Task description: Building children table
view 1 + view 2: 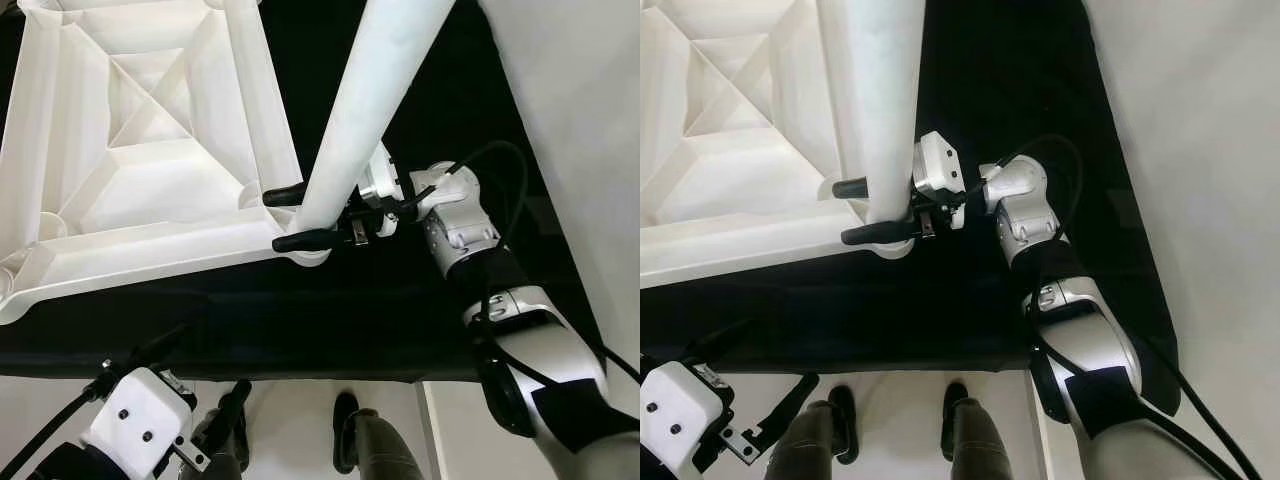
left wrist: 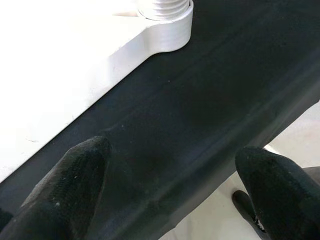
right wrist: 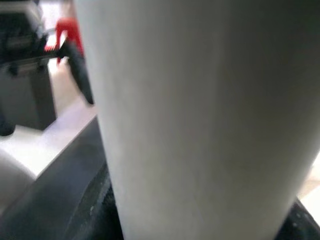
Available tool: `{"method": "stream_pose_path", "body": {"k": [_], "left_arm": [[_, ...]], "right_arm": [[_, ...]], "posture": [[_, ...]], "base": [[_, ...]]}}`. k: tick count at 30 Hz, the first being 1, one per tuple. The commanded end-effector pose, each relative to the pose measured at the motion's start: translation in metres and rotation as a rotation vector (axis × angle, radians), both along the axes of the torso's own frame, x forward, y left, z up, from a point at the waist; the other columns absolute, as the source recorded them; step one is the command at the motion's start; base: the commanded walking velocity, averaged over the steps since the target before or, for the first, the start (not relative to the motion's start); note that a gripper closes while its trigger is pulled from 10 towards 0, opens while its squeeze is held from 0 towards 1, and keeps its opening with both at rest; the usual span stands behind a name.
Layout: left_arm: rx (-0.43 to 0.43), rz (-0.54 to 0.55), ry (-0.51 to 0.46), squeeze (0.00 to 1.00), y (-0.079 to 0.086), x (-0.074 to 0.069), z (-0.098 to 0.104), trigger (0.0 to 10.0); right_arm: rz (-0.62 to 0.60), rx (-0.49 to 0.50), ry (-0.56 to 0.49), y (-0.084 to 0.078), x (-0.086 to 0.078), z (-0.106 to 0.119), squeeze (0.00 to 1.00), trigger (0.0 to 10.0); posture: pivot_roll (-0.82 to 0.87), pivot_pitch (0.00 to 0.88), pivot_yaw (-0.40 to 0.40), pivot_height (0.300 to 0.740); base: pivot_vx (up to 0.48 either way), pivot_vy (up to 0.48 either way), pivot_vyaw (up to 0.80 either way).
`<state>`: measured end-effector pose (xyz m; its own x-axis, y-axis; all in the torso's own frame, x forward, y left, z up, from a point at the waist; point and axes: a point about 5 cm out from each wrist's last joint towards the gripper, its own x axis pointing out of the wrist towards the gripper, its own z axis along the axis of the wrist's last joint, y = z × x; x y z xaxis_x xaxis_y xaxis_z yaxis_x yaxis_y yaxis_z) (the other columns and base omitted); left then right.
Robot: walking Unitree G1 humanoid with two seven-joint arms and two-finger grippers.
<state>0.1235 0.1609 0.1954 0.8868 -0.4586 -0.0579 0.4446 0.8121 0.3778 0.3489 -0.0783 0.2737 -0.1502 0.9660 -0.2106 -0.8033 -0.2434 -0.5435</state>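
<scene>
White tabletop [image 1: 130, 150] lay upside down on a black desk [image 1: 400, 330], with a white leg [image 1: 375, 90] standing upright in its near corner socket. Right hand [image 1: 300, 215] was clamped on the leg near its base, one finger on each side. Left hand [image 2: 165, 190] hung low at the desk's near edge, fingers [image 2: 75, 180] spread apart, holding nothing.
</scene>
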Motion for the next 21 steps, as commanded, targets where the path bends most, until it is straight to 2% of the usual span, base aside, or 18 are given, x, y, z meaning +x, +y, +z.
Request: {"method": "stream_pose_path", "body": {"k": [1, 7, 9, 12, 18, 21], "left_arm": [[-0.023, -0.018, 0.008, 0.00, -0.003, -0.004, 0.001, 10.0], [-0.024, -0.021, 0.005, 0.00, -0.003, -0.004, 0.001, 10.0], [-0.026, -0.022, 0.003, 0.00, -0.003, -0.004, 0.001, 10.0], [-0.026, -0.022, 0.002, 0.00, -0.003, -0.004, 0.001, 10.0], [-0.025, -0.020, 0.001, 0.00, -0.003, -0.004, 0.001, 10.0], [-0.025, -0.020, 0.001, 0.00, -0.003, -0.004, 0.001, 10.0]], "right_arm": [[0.024, -0.183, 0.084, -0.004, -0.002, -0.030, 0.00, 10.0], [0.044, -0.190, 0.117, 0.002, -0.001, -0.020, 0.00, 10.0], [0.037, -0.163, 0.184, 0.006, 0.002, -0.018, 0.00, 10.0], [0.031, -0.129, 0.222, 0.009, 0.004, -0.017, 0.00, 10.0], [-0.001, -0.029, 0.269, 0.012, 0.010, -0.015, 0.00, 10.0], [-0.005, -0.017, 0.274, 0.012, 0.011, -0.017, 0.00, 10.0]], "posture": [[0.05, 0.468, -0.075, 0.740], [0.04, 0.469, -0.078, 0.740], [0.04, 0.470, -0.079, 0.740], [0.04, 0.471, -0.081, 0.740], [0.04, 0.470, -0.082, 0.740], [0.04, 0.470, -0.082, 0.740]], "base": [[0.000, 0.000, 0.00], [0.000, 0.000, 0.00], [0.000, 0.000, 0.00], [0.000, 0.000, 0.00], [0.000, 0.000, 0.00], [0.000, 0.000, 0.00]]}}
